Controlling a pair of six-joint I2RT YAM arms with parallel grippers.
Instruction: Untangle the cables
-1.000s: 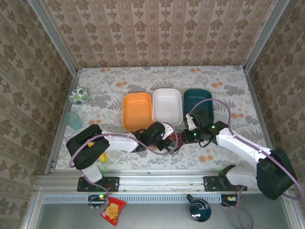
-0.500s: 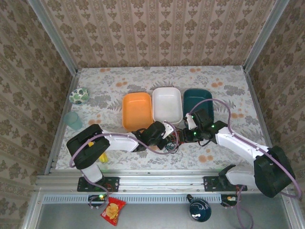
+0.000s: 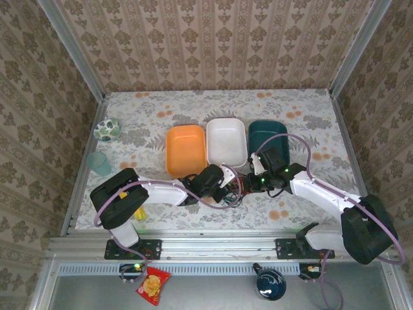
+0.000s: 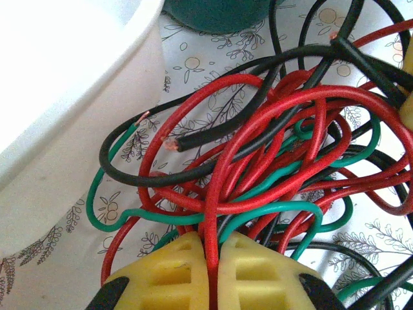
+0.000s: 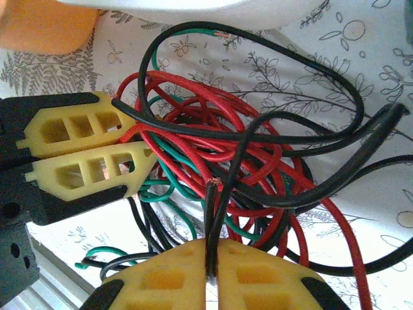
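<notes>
Floral-print cloth covers the counter (image 3: 193,110). Nearest us, just beyond the rail where both arms are bolted, the cables (image 3: 233,194) lie in one knotted heap between the two wrists. We see the left jaws, ribbed yellow plastic, closed on a strand of the red cable (image 4: 211,213) that rises straight out of the pinch into the heap. The right jaws, the same yellow, are closed on a strand of the black cable (image 5: 221,213). The green cable (image 4: 277,208) threads over and under both and is gripped by neither.

We judge these wires light and limp yet springy. Their smooth, glossy round jackets hold their curls and would likely slide through a loose pinch. Some cut ends show bare copper. Pulling a mid-length loop would probably tighten the knot, so we think the best hold is close to a free end, drawing it back through the loops one colour at a time.

Just beyond the heap stand three shallow, round-cornered plastic tubs in a row: the orange tub (image 3: 186,150), the white tub (image 3: 226,142) and the teal tub (image 3: 264,132). Off to the far left sit a pale green cup (image 3: 99,163) and a patterned round object (image 3: 106,129). Damask wallpaper (image 3: 213,45) closes the far side.
</notes>
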